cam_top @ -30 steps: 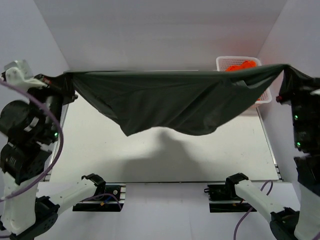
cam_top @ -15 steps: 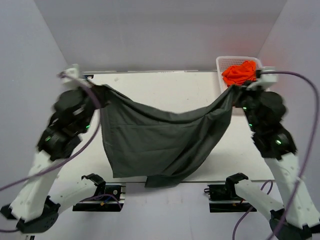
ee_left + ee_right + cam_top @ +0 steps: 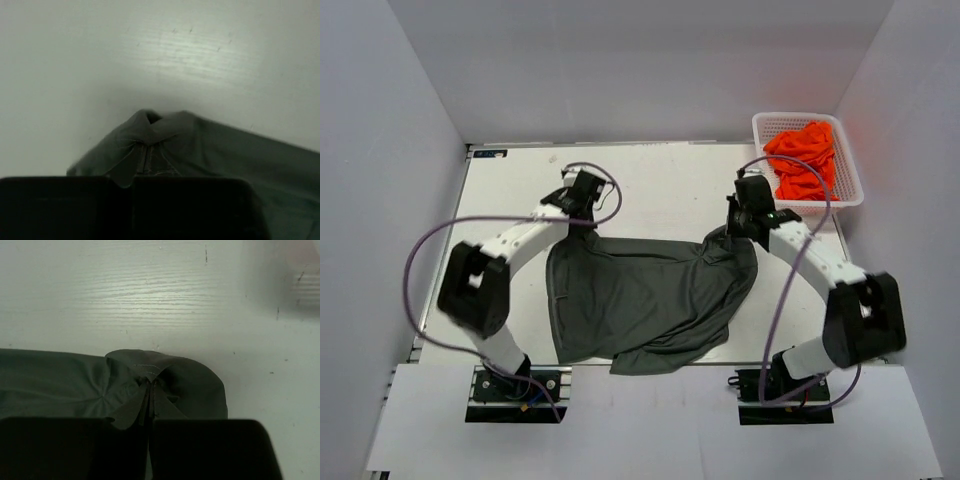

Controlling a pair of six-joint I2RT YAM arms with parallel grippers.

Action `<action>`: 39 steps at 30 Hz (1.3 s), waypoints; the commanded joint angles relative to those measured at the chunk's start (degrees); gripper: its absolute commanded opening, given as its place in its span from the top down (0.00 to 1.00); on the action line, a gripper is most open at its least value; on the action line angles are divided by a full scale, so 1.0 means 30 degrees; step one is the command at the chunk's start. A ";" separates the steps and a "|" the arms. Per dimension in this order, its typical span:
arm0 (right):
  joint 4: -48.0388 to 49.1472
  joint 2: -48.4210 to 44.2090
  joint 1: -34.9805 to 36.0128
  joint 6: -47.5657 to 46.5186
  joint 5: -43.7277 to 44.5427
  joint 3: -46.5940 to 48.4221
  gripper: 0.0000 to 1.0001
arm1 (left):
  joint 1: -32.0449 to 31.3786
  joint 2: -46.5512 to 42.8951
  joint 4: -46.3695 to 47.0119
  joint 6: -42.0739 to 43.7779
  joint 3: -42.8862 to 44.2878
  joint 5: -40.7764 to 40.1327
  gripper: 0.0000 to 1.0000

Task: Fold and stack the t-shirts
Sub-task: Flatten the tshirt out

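Grey shirt [image 3: 640, 300] flat on table, both far corners pinched

Nearest the arm bases, the grey shirt's near hem reaches the front edge of the table [image 3: 660, 180], and one fold appears to hang slightly over it. The cloth is spread across the middle of the table, rumpled, with creases running across it. The right side is bunched more than the left.

At the shirt's far left corner, the left gripper [image 3: 133, 179] has its fingers pressed together on a pucker of grey cloth. The wrist view shows the fabric gathered into the line where they meet. At the far right corner, the right gripper [image 3: 149, 421] is likewise clamped on a small peak of the same shirt. Both corners sit low, at or just above the tabletop. The far edge of the shirt runs between the two grippers and sags toward the near side.

Beyond the right gripper, in the far right corner, stands a white basket [image 3: 758, 125]. The orange shirts [image 3: 805, 165] lie crumpled inside it, apart from the grey shirt.
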 commanded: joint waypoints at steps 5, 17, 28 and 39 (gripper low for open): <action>0.0309 0.2905 -0.0379 0.0112 -0.0514 0.2974 1.00 | 0.0731 0.3814 -0.1371 0.0223 0.5857 0.1083 0.01; -0.0335 0.4311 -0.0584 0.0522 -0.0515 0.3442 1.00 | 0.1317 -0.0721 -0.2869 -0.0392 0.0860 0.2543 0.00; -0.1331 0.4840 -0.0643 0.0141 -0.0046 0.3882 1.00 | 0.1317 -0.2421 0.0493 -0.2559 -0.4626 0.5212 0.08; -0.2122 0.5278 -0.0672 0.0111 0.0276 0.4233 1.00 | 0.2310 -0.3566 0.3342 -0.2736 -0.7527 0.6296 0.30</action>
